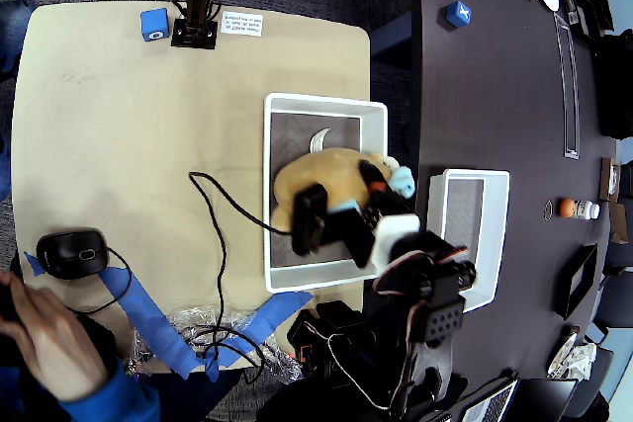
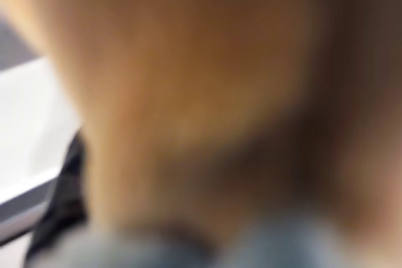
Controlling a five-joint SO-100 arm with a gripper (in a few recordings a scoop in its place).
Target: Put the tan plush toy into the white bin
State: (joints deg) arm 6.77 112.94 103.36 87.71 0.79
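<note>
The tan plush toy [image 1: 315,173] lies inside the white bin [image 1: 280,126], over its grey bottom, with a light blue limb [image 1: 403,182] reaching the bin's right wall. The arm's jaws [image 1: 368,185] sit against the toy's right side; whether they grip it cannot be told. A smaller white bin [image 1: 492,234] stands just right, on the dark bench [image 1: 504,96].

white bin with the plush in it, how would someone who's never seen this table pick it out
In the overhead view, find the beige table and go to its right edge. The white bin there holds the tan plush toy, with the gripper over it. The other white bin is narrower and sits on the dark table.
</note>
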